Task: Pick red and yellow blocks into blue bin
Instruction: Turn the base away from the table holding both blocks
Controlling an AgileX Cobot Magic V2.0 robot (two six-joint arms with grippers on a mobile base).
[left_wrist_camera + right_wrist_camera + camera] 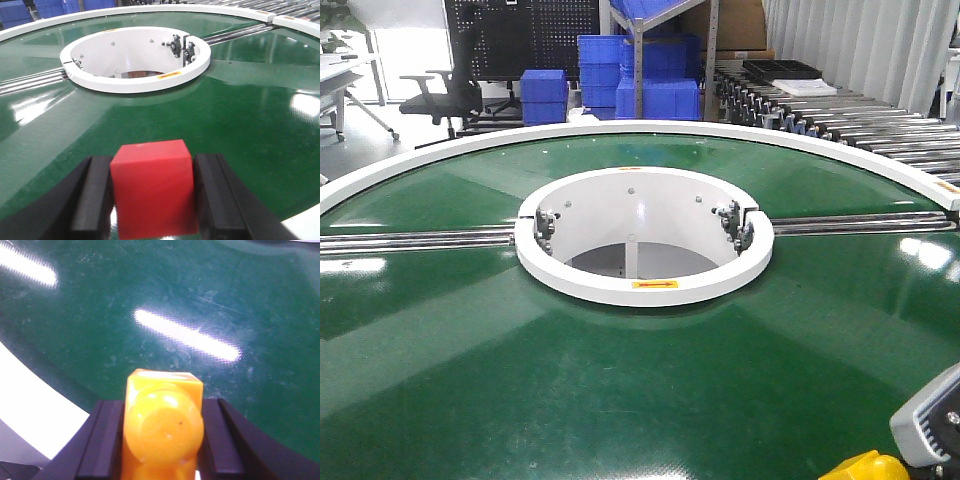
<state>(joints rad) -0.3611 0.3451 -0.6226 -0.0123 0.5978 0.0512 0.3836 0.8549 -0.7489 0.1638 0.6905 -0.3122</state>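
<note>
The left claw is clamping the red cube between its two black pads at the bottom centre of the left wrist view. One flat face is looking at the camera and a sliver of the top face is showing; being a cube, it has no long axis to speak of. The right claw is likewise squeezing the yellow brick at the bottom centre of its own view. A round stud is pointing straight back at the lens, and what looks like a second stud is starting at the lower edge. So the brick's long axis is probably running up and down the frame, along the fingers. Beyond both loads the glossy green belt is filling the frames, with the white ring sitting in the upper left of the left wrist view. Ribbed blue crates are standing at the top centre of the front view. The blue bin is not showing anywhere, so I am judging that both blocks are awaiting the carry. The risk lies there. The brick's smooth sides could be letting it pivot or slide out during a fast swing. With the bin out of sight, an early release would be dropping either block onto the belt. Both arms heading for one bin could also be crowding each other.
</note>
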